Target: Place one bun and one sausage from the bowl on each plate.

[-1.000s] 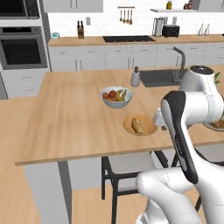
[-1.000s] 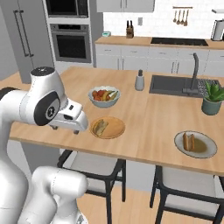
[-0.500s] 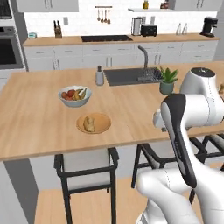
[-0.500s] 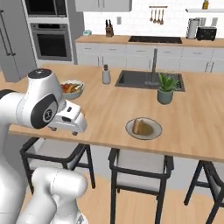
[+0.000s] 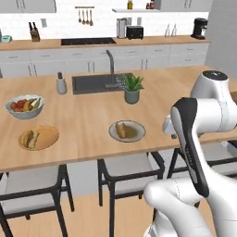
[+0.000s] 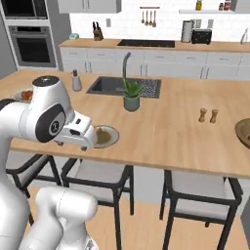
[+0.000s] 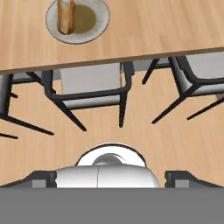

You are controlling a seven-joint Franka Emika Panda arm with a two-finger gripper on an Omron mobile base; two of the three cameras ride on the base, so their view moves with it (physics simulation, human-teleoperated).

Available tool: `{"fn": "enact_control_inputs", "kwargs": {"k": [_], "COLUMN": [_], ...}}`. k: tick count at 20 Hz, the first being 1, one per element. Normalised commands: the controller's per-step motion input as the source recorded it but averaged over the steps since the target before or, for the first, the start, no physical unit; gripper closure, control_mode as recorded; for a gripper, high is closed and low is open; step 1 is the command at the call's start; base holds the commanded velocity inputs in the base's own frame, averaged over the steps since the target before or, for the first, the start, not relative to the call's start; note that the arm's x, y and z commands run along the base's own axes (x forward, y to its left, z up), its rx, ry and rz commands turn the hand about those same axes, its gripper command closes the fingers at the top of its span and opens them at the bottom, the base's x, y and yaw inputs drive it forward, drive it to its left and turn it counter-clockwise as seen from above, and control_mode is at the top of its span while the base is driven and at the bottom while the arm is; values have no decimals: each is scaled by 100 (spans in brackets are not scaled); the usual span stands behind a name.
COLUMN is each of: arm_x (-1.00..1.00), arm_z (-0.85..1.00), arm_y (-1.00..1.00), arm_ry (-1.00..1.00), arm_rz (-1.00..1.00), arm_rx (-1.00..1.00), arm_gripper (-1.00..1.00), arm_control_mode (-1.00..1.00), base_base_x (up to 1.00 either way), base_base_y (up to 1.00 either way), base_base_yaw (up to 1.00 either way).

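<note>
Driving right along the table (image 5: pixel 88 139), the base is bringing the grey plate (image 5: pixel 127 131) with its bun (image 7: pixel 66 16) close and the bowl (image 6: pixel 242 132), probably, into sight. Tool hanging spread, holding nothing; the next sausage fetch is likely beginning.

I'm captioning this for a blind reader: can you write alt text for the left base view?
A wooden kitchen island holds a grey-white plate with a bun, a tan plate with food, a fruit bowl and a potted plant; the robot's white arm rises at right.
</note>
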Motion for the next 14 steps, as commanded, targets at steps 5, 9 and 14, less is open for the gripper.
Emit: {"fn": "enact_control_inputs", "kwargs": {"k": [5, 9, 14], "arm_x": [0, 0, 0], "arm_z": [0, 0, 0], "arm_y": [0, 0, 0], "arm_ry": [0, 0, 0], "arm_rz": [0, 0, 0], "arm_rx": [0, 0, 0], "arm_gripper": [-100, -100, -100], "arm_control_mode": [100, 100, 100], "base_base_x": [19, 28, 39], "base_base_y": [-100, -100, -100], "base_base_yaw": [0, 0, 0]}}
